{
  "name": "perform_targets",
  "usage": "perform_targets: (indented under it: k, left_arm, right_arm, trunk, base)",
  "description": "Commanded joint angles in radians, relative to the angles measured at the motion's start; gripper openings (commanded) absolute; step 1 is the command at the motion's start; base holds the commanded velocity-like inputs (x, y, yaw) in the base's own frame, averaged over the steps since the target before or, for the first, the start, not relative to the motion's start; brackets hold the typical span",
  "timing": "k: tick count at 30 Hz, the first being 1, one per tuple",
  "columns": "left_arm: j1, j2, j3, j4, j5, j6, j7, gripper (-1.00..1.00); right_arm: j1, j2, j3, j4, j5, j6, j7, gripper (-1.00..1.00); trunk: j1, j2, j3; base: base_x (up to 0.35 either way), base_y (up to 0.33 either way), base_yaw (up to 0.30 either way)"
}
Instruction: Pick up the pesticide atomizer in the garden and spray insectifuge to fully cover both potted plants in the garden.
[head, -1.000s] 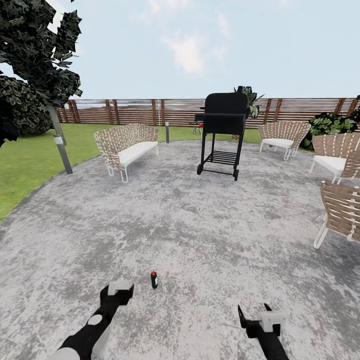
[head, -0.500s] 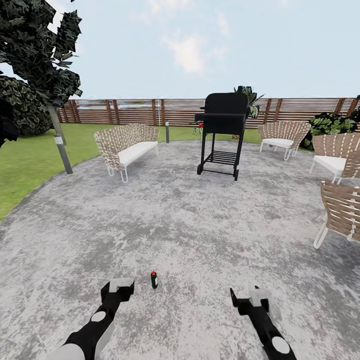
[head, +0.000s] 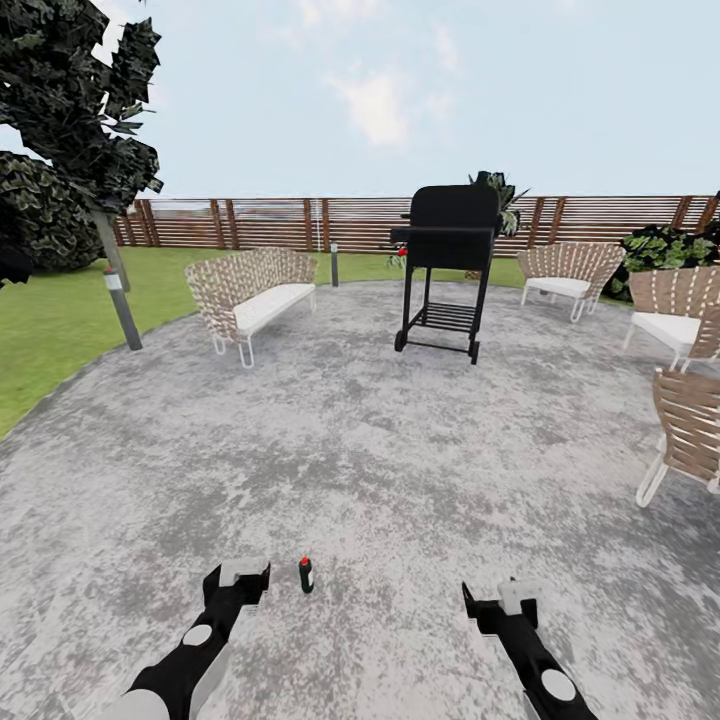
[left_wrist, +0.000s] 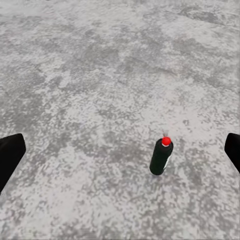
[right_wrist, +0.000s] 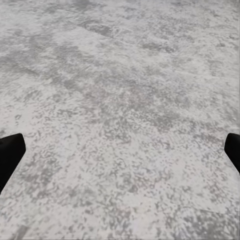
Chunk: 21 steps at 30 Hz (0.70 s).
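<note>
The pesticide atomizer (head: 306, 574) is a small dark-green bottle with a red top, standing upright on the grey paving just ahead of me. My left gripper (head: 240, 578) hovers a little to its left, apart from it and open. In the left wrist view the atomizer (left_wrist: 161, 156) stands ahead between the two wide-apart black fingertips (left_wrist: 10, 156), nearer the other one. My right gripper (head: 497, 600) is open over bare paving, well right of the bottle. A potted plant shows partly behind the grill, with a red-flowered one beside it; the insectifuge is out of view.
A black grill (head: 445, 268) stands ahead, with a woven bench (head: 250, 290) to its left and several woven chairs (head: 690, 425) at the right. Lawn (head: 50, 330), a lamp post (head: 122, 308), a tree and the slatted fence (head: 300, 222) lie beyond the round paving.
The whole view has shifted a little, so the camera moved; the bottle now shows lower in it. Over the second my right gripper swung inward and forward, then held.
</note>
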Motion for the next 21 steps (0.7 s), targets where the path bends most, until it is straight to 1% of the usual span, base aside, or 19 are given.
perform_targets:
  k: [1,5,10,12,17,21]
  left_arm:
    - [-0.001,0.000,0.000,0.001,0.001,-0.003,0.003,1.00]
    - [-0.001,-0.001,0.000,0.001,-0.001,-0.002,0.002,1.00]
    - [0.001,-0.001,0.000,0.000,-0.003,-0.003,0.003,1.00]
    - [0.002,-0.002,0.000,0.000,-0.003,-0.002,0.003,1.00]
    - [0.005,-0.002,0.000,0.002,0.002,0.000,0.001,1.00]
    - [0.005,-0.005,0.000,0.003,0.003,-0.001,0.000,1.00]
  right_arm:
    - [-0.001,-0.001,0.002,0.007,0.001,-0.013,0.000,1.00]
    - [-0.001,-0.001,0.002,0.027,0.001,-0.052,0.000,1.00]
    - [-0.001,-0.001,0.002,0.043,0.001,-0.063,0.002,1.00]
    - [-0.001,-0.002,0.001,0.044,0.000,-0.064,0.003,1.00]
    - [-0.001,-0.002,0.001,0.044,0.000,-0.064,0.003,1.00]
    - [-0.001,-0.002,0.002,0.043,0.000,-0.064,0.003,1.00]
  trunk:
    - [0.000,0.000,-0.001]
    - [0.000,0.000,-0.001]
    - [0.000,0.000,-0.001]
    - [0.000,0.000,-0.001]
    - [0.000,0.000,-0.001]
    - [0.000,0.000,-0.001]
  base:
    - [0.334,0.000,0.000]
    - [0.338,0.000,0.000]
    - [0.324,0.000,0.000]
    - [0.143,0.000,0.000]
    - [0.037,-0.004,0.000]
    - [0.150,-0.095,0.000]
